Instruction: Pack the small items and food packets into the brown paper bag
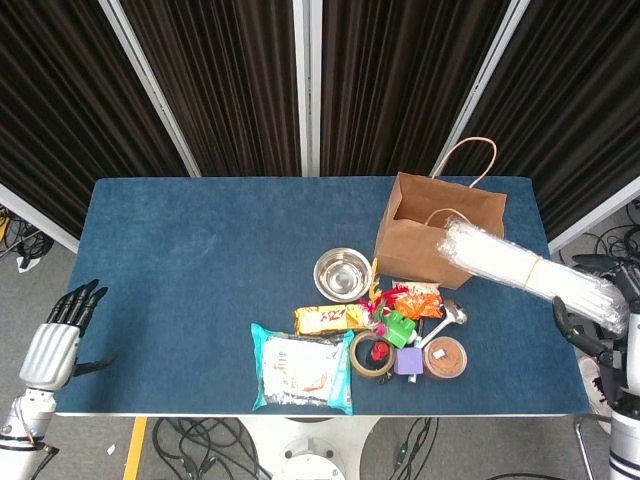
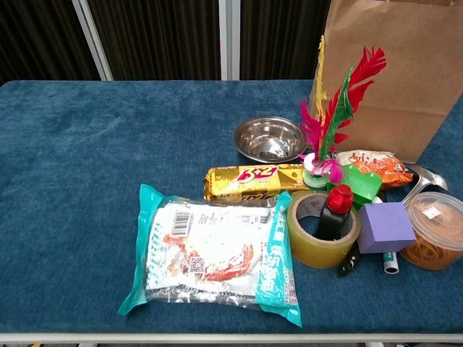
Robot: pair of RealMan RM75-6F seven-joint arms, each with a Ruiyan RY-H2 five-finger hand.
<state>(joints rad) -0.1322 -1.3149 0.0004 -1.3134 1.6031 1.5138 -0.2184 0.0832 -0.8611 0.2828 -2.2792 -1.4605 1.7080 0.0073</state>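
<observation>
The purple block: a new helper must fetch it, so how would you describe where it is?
Find the brown paper bag; the clutter sits before it. The purple block lies near the table's front edge, between the tape roll and the rubber-band tub: the only plain, solid-coloured cube.

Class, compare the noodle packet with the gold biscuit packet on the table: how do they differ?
The noodle packet is broad and flat, with a teal-edged, partly clear wrapper; the gold biscuit packet is a slim gold bar with red lettering. The noodle packet is clearly larger and lies nearer the table's front edge; the biscuit packet lies behind it. Both rest flat on the blue table, unheld.
</observation>
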